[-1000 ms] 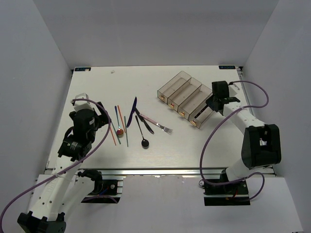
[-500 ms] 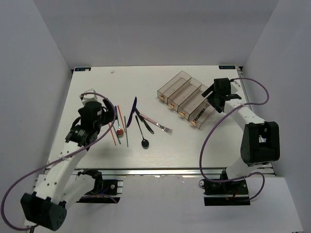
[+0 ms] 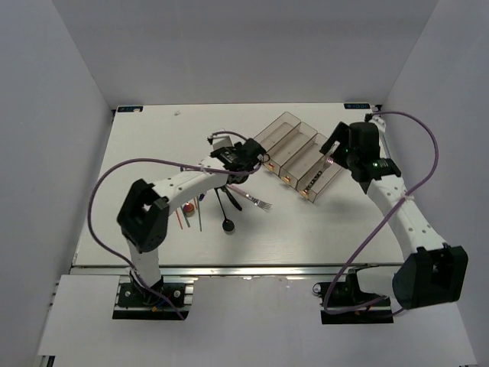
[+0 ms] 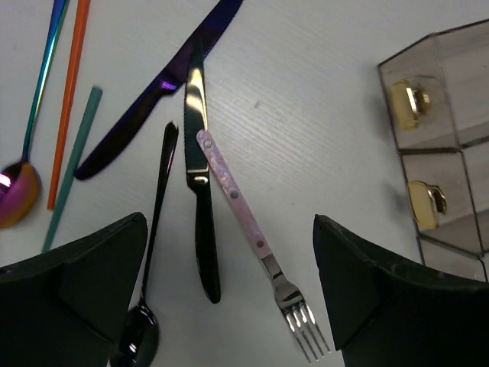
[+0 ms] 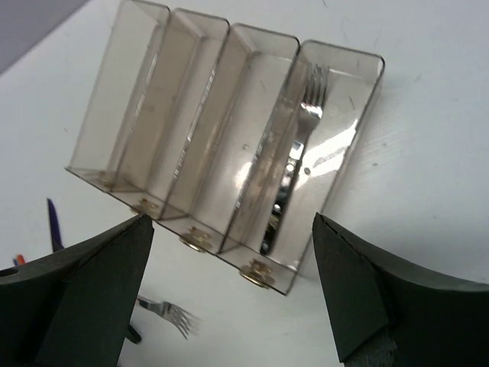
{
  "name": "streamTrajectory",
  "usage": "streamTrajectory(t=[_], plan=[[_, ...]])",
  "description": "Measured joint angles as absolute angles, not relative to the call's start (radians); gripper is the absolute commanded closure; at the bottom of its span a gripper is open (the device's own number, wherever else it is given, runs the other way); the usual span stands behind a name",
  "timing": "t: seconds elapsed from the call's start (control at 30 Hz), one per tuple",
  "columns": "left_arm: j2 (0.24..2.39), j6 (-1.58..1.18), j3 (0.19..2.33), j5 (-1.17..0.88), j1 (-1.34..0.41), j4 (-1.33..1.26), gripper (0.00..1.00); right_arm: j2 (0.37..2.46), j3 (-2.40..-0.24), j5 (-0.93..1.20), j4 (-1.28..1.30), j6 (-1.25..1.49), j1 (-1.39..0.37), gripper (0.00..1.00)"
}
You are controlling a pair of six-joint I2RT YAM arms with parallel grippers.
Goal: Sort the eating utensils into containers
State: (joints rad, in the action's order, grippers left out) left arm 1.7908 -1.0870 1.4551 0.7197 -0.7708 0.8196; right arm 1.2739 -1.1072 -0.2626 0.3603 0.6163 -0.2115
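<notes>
Looking down from the top camera, you see the left fingers (image 3: pixel 246 162) stretched over the far end of the loose cutlery, just beside the left end of the containers (image 3: pixel 294 149), and the right fingers (image 3: pixel 338 151) over the bins' right side. White walls close the bench (image 3: pixel 153 134) on three sides. Bare surface runs wide along the far edge and the left, while the right arm sits near the right wall. From the left wrist, the left fingers (image 4: pixel 84 290) are spread wide and grip nothing, with the pink-handled fork (image 4: pixel 237 202) and black knife (image 4: pixel 200 214) lying in the gap below, side by side at their upper ends. A black spoon (image 4: pixel 157 206) lies just left of that knife, and a dark-blue knife (image 4: pixel 145 115) crosses its far end. An orange chopstick (image 4: pixel 67 99) and a green chopstick (image 4: pixel 72 164) sit further left, and two bin ends show at the right edge. From the right wrist, the right fingers (image 5: pixel 76 298) are likewise spread and hold nothing, with all four bins in view. A silver fork (image 5: pixel 302 122) lies inside the rightmost bin.
</notes>
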Motion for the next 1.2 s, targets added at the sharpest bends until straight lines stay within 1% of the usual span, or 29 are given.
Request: streamTrajectory(t=[0.1, 0.2, 0.23, 0.27, 0.3, 0.47, 0.57, 0.8, 0.83, 0.9, 0.93, 1.0, 1.03, 1.13, 1.17, 1.2], plan=[[1.951, -1.271, 1.62, 0.765, -0.799, 0.966, 0.04, 1.223, -1.042, -0.247, 0.37, 0.589, -0.211, 0.11], [2.082, -1.383, 1.749, 0.775, -0.818, 1.043, 0.06, 1.214, -1.013, -0.224, 0.392, 0.566, -0.211, 0.11], [2.119, -1.411, 1.78, 0.775, -0.824, 1.057, 0.07, 1.214, -1.008, -0.212, 0.394, 0.559, -0.211, 0.11], [2.15, -1.433, 1.8, 0.774, -0.829, 1.069, 0.13, 1.212, -1.004, -0.203, 0.395, 0.552, -0.211, 0.11], [2.175, -1.453, 1.814, 0.773, -0.831, 1.08, 0.13, 1.211, -1.003, -0.195, 0.398, 0.545, -0.211, 0.11], [2.22, -1.523, 1.807, 0.75, -0.84, 1.099, 0.16, 1.188, -1.003, -0.168, 0.398, 0.519, -0.211, 0.11], [2.205, -1.544, 1.756, 0.744, -0.84, 1.063, 0.24, 1.174, -1.003, -0.156, 0.397, 0.511, -0.211, 0.11], [2.203, -1.567, 1.713, 0.726, -0.84, 1.025, 0.27, 1.164, -1.0, -0.138, 0.395, 0.5, -0.211, 0.11], [2.203, -1.57, 1.711, 0.722, -0.84, 1.015, 0.33, 1.163, -1.0, -0.134, 0.395, 0.496, -0.211, 0.11], [2.205, -1.572, 1.707, 0.716, -0.84, 0.998, 0.36, 1.16, -1.0, -0.134, 0.395, 0.493, -0.211, 0.11], [2.206, -1.571, 1.704, 0.712, -0.84, 0.988, 0.43, 1.157, -1.0, -0.134, 0.395, 0.49, -0.211, 0.11], [2.212, -1.573, 1.699, 0.706, -0.84, 0.976, 0.47, 1.15, -1.0, -0.134, 0.395, 0.488, -0.211, 0.11], [2.218, -1.572, 1.697, 0.706, -0.84, 0.97, 0.53, 1.146, -1.0, -0.135, 0.395, 0.487, -0.211, 0.11], [2.22, -1.571, 1.687, 0.717, -0.84, 0.958, 0.68, 1.137, -1.0, -0.135, 0.395, 0.485, -0.211, 0.11], [2.218, -1.572, 1.678, 0.719, -0.84, 0.949, 0.75, 1.136, -1.0, -0.135, 0.395, 0.485, -0.211, 0.11], [2.214, -1.573, 1.668, 0.723, -0.84, 0.939, 0.75, 1.135, -1.0, -0.135, 0.395, 0.485, -0.211, 0.11]])
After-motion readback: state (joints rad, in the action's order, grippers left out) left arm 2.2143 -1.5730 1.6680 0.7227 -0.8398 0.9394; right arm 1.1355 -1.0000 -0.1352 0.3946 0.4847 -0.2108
